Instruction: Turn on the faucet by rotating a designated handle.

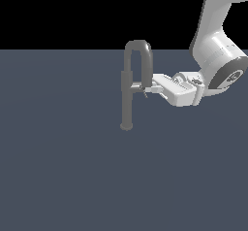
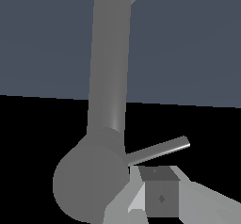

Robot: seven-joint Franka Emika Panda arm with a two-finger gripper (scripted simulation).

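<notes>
Item 1. Slim grey metal faucet (image 1: 127,96): a tall upright post on a small round foot, standing on the flat slate-blue floor (image 1: 58,176) about at the exterior view's centre. A high arched loop spout rises from the top of the post and curves down on the exterior view's right side. In the wrist view the post (image 2: 109,63) fills the frame as a thick cylinder that ends in a rounded collar.

Item 2. Short, stubby grey lever handle (image 1: 139,86): juts sideways from the post about halfway up, pointing toward the exterior view's right, under the arch of the spout. In the wrist view it shows as a thin bar (image 2: 160,150) leaving the collar at a slant, with its bright cut end free.

Item 3. White two-fingered gripper (image 1: 148,89): held level, fingertips at the handle's outer end, touching it or just beside it; which one cannot be told. A grey finger pad (image 2: 160,195) sits just next to the bar in the wrist view. Only one finger shows clearly, so whether the fingers are spread or pressed together cannot be told.

Item 4. White jointed robot arm (image 1: 213,55): enters from the upper corner on the exterior view's right and bends down to the gripper.
</notes>
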